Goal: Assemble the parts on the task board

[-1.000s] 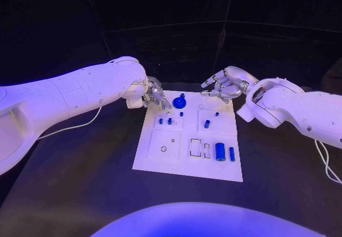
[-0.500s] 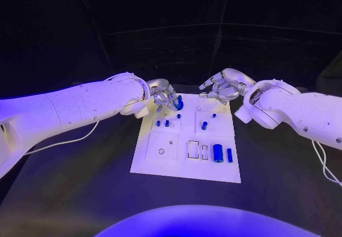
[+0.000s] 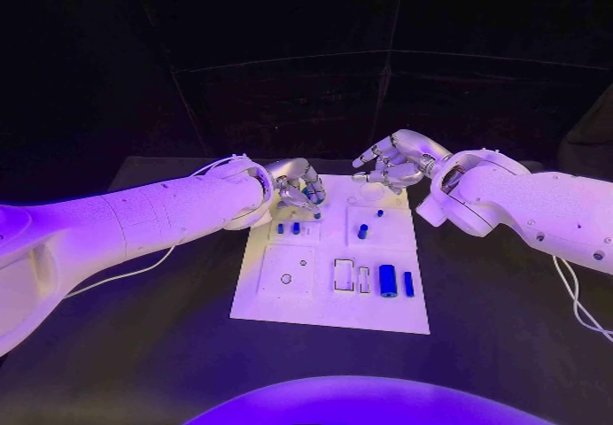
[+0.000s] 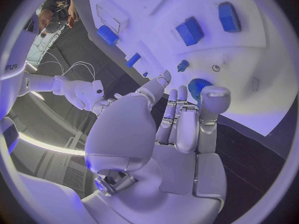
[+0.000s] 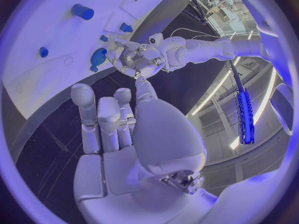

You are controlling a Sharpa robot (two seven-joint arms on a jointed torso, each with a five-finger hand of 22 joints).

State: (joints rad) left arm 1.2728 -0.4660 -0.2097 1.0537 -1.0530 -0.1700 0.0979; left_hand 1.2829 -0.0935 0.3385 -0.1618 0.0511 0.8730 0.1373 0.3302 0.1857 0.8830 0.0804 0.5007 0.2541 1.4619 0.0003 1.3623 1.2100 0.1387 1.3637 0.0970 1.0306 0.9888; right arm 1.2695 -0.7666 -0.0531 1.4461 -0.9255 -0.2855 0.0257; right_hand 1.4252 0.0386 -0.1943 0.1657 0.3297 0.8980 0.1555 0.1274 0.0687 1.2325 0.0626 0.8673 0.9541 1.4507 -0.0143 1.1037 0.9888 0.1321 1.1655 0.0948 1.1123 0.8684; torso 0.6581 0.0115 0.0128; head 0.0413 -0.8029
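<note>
The white task board (image 3: pixel 306 297) lies in the middle of the black table. My left hand (image 3: pixel 297 186) hovers over its far left corner, fingers stretched toward the blue gear (image 4: pixel 198 87), which lies on the board (image 4: pixel 249 59) just past the fingertips. I cannot tell whether they touch it. From the right wrist, the gear (image 5: pixel 97 57) shows beside the left hand (image 5: pixel 134 59). My right hand (image 3: pixel 396 161) floats above the far right corner, fingers apart and holding nothing. Small blue pegs (image 3: pixel 289 227) and another peg (image 3: pixel 361 232) stand mid-board.
A thick blue cylinder (image 3: pixel 387 281) and a slim one (image 3: pixel 409 283) lie near the board's right edge, beside two rectangular slots (image 3: pixel 346 274). A round hole (image 3: pixel 286 278) marks the near left panel. A white cable (image 3: pixel 128 270) trails under my left arm.
The camera has shifted. Relative to the board, my left hand has moved right from beside the gear to over it. My right hand stays near the far right corner.
</note>
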